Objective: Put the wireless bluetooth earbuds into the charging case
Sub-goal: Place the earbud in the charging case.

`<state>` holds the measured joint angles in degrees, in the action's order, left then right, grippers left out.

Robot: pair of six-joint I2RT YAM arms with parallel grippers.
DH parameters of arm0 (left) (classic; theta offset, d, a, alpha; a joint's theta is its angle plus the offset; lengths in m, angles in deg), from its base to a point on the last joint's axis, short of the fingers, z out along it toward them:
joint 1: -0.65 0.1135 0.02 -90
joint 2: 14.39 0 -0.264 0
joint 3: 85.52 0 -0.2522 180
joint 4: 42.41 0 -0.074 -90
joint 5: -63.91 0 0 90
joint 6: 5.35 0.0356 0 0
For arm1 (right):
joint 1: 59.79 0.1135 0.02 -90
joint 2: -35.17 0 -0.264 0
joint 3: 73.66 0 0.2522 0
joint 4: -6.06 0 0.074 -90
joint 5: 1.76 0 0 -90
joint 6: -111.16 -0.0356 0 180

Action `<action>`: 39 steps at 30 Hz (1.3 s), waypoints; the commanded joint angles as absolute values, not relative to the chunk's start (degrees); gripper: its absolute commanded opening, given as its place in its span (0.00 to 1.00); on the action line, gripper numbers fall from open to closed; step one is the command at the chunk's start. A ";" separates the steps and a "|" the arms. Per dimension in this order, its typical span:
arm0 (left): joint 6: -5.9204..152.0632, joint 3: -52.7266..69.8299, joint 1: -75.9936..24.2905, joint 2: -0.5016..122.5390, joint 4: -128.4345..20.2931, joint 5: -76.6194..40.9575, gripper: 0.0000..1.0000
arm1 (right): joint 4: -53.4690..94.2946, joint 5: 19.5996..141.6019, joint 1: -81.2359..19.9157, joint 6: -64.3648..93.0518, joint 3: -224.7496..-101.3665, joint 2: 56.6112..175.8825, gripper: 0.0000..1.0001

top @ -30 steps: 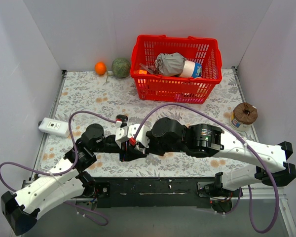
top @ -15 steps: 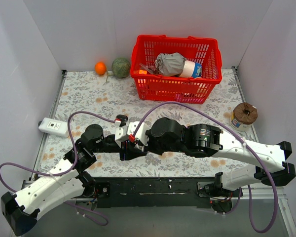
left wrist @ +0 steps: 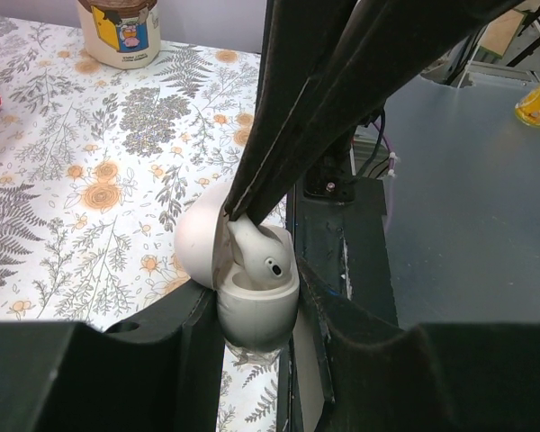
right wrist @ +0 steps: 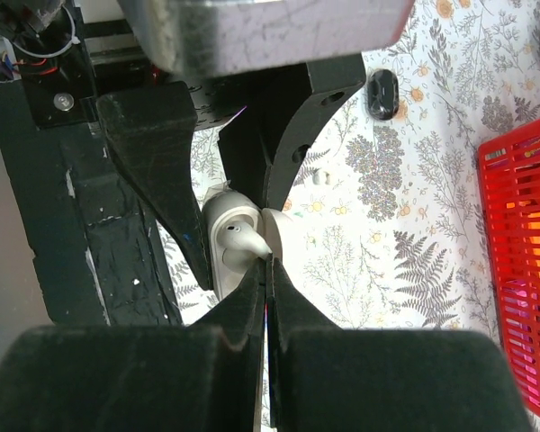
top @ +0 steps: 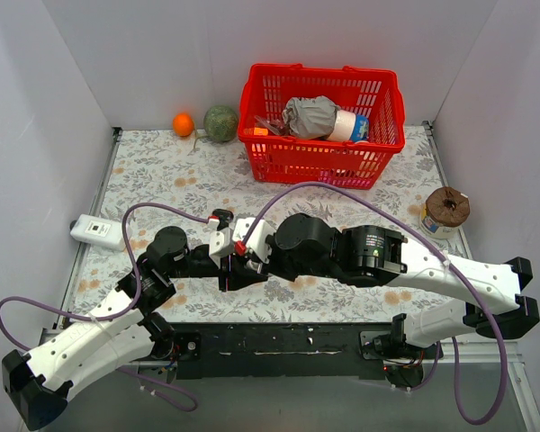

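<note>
- Charging case (left wrist: 255,317), white and pebble-shaped, stands open just above the near edge of the floral tablecloth (left wrist: 90,180).
- Left gripper (left wrist: 256,295) is clamped on the case, one finger pressed against each side of its lower half.
- White earbud (left wrist: 263,259) sits in the open case with its rounded head showing above the rim. I cannot tell whether it is fully seated.
- Right gripper (right wrist: 266,270) comes in from above with its two fingers drawn almost together. Their tips pinch the upper end of the earbud.
- In the top view the two wrists meet left of centre, close to the table's front edge.
- A black oval piece (right wrist: 382,94) lies on the cloth well away from the case, and a tiny white bit (right wrist: 319,177) lies nearer; what that bit is cannot be made out.
- At the back stand a red basket (top: 319,126) holding assorted items, an orange (top: 183,124) and a green round fruit (top: 220,123).
- A brown-lidded jar (top: 446,211) stands at the right.
</note>
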<state>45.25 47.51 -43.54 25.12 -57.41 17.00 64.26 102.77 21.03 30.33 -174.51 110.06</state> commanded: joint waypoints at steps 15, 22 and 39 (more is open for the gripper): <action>43.96 48.55 -43.30 24.81 -53.10 14.25 0.00 | 64.38 106.17 22.92 30.47 -179.44 113.04 0.01; 43.69 49.34 -43.30 24.55 -52.31 14.34 0.00 | 63.85 106.00 23.01 30.12 -180.06 112.95 0.14; 42.82 49.96 -43.30 24.19 -51.34 13.90 0.00 | 62.36 105.82 22.92 29.07 -179.44 112.33 0.21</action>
<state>43.29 49.41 -43.34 24.59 -53.76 14.40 65.60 106.15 22.47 30.17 -177.42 112.79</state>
